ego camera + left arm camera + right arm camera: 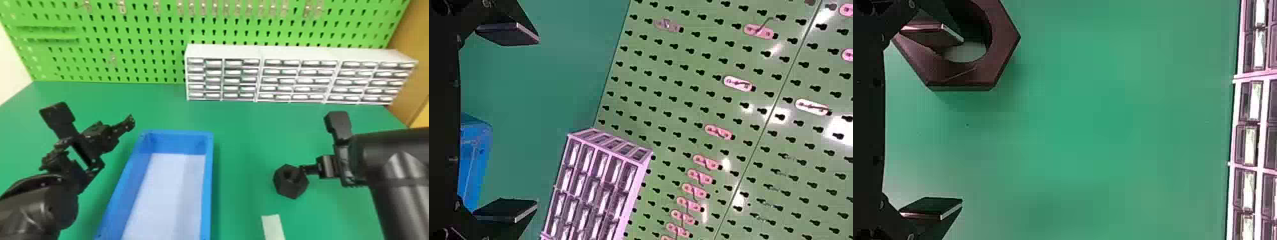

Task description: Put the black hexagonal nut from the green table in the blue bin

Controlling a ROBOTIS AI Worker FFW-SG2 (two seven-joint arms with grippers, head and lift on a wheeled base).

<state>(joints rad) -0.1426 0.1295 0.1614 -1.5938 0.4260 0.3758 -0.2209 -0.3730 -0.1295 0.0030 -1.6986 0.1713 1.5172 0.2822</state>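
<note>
On the green tabletop (242,143), apart from the blue plastic bin (209,178): black hexagonal nut (289,189). Right black two-fingered hand (962,120): spread wide at the nut, nothing gripped. Left hand (537,121): likewise wide, holding nothing. Approach apparently near complete; grasp, transfer and release outstanding. Nut form: thick, flat-sided, widely pierced at centre.

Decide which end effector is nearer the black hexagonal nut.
Right. The right end effector has one finger at the hole of the nut; the left end effector is across the blue bin from it.
</note>
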